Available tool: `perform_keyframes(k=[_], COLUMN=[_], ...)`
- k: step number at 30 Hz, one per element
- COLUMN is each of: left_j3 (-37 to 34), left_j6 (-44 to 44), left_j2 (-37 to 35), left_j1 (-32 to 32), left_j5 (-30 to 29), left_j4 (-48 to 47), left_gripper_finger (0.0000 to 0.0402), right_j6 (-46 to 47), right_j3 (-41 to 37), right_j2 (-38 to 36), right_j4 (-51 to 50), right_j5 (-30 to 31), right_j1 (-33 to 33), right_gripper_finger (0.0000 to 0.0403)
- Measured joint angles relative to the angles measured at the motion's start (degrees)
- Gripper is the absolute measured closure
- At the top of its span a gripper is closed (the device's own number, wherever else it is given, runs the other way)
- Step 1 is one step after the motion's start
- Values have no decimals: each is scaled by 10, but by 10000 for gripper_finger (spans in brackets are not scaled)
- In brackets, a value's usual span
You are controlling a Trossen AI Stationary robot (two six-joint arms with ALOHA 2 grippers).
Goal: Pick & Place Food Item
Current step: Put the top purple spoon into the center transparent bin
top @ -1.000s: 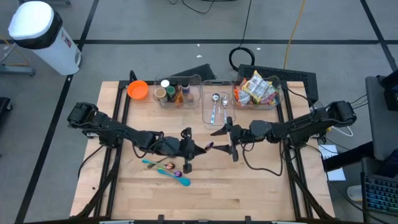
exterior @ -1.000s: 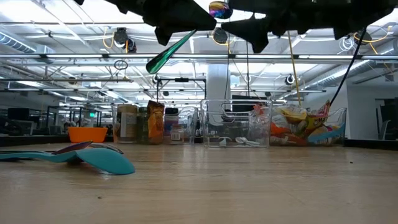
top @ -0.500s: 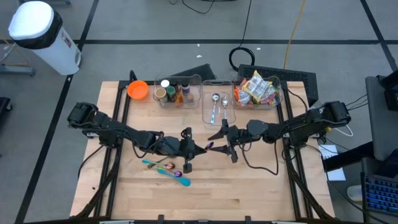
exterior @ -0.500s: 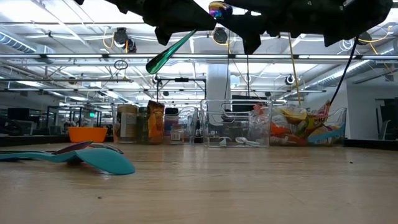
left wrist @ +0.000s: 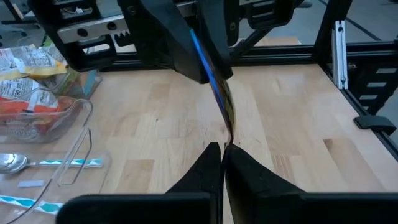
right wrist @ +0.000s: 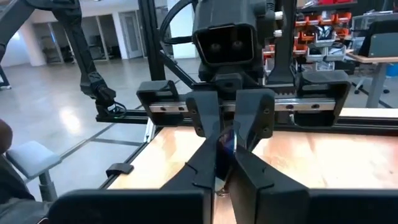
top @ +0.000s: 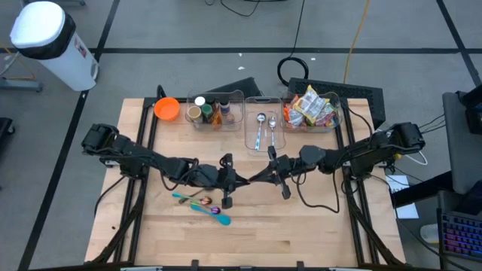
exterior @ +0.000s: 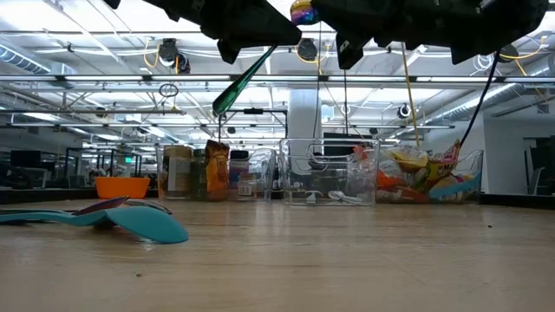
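Both end effectors (top: 251, 179) pinch an iridescent spoon (left wrist: 219, 99).

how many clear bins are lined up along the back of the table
3: the jar bin toward the left beside the orange bowl, the spoon bin in the middle, and the snack-packet bin toward the right.

floor: grey, dark seams (top: 188, 30) | ceiling: strip lights (exterior: 104, 39) | bin: white (top: 49, 41)
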Motion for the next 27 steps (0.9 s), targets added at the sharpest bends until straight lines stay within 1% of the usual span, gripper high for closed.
perform_keyframes(k=[4,11,14,17,19,24,27], left_j3=[0,0,0,0,0,1,1], left_j6=[-16,-22,-34,-42,-42,-47,-54], left_j2=[0,-1,-1,-1,-1,-16,-34], left_j1=[2,0,-2,-1,-1,-2,-2], left_j5=[0,0,-12,-30,-35,-35,-24], left_j4=[4,11,16,20,30,48,49], left_gripper_finger=[377,373,355,315,280,195,157], right_j6=[-6,-4,-6,-11,-11,-9,-9], right_j3=[0,0,0,0,0,0,0], right_j2=[0,0,0,0,0,0,0], right_j4=[9,18,21,23,25,26,25], right_j5=[-17,-29,-29,-25,-24,-25,-26], right_j1=[0,-1,0,-1,-1,-1,-1], right_gripper_finger=[398,401,402,402,402,402,402])
